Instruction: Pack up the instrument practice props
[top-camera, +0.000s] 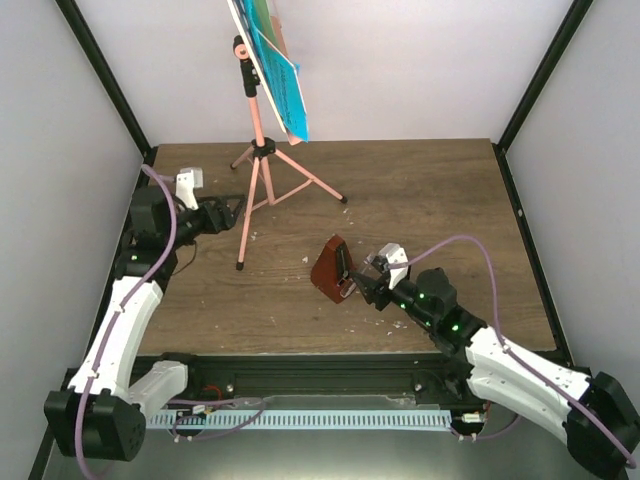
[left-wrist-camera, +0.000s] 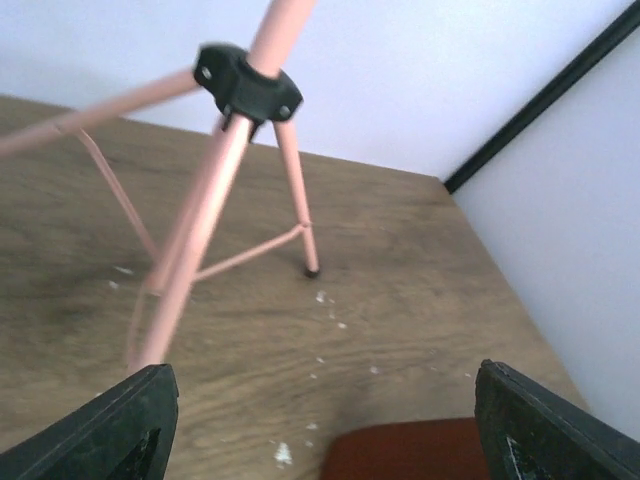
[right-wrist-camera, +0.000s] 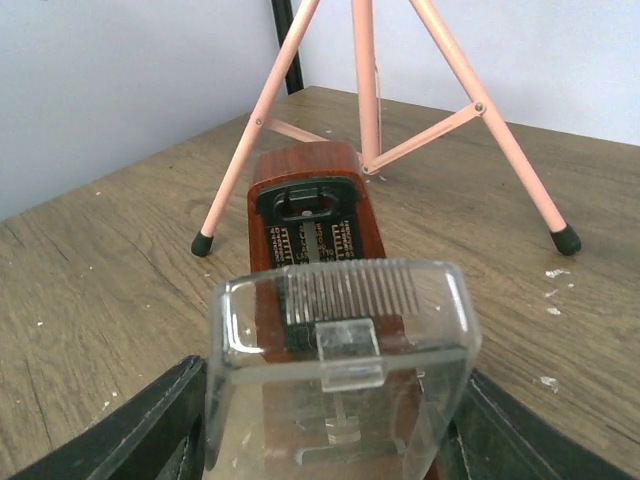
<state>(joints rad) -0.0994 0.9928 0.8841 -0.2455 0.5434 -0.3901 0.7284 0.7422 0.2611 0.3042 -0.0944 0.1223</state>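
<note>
Nearest, the right tool (top-camera: 362, 282) is closed on the one clear cover (right-wrist-camera: 340, 340), which fills the gap between its two fingers (right-wrist-camera: 150, 430). The fingers themselves are cut off at the bottom corners of the wrist view. Just beyond the cover sits the one reddish-brown metronome (right-wrist-camera: 312, 200), mid-desk (top-camera: 430, 200), with its scale facing the cover. The cover hides its lower face, and whether the two touch cannot be told. Farther back on the left, the left tool (top-camera: 232, 210) stands wide with nothing between its fingers (left-wrist-camera: 130, 430), just beside the nearest leg of the stand (top-camera: 258, 150). In its wrist view a reddish-brown patch (left-wrist-camera: 400, 452) is cut by the bottom edge, too little to name. The one pink stand rests on three legs toward the back left of the desk; both wrist views lose its top. High on it a blue page (top-camera: 285, 90) and a greenish page (top-camera: 255, 15) show almost edge-on, cropped by the frame, so the number of pages cannot be counted.
</note>
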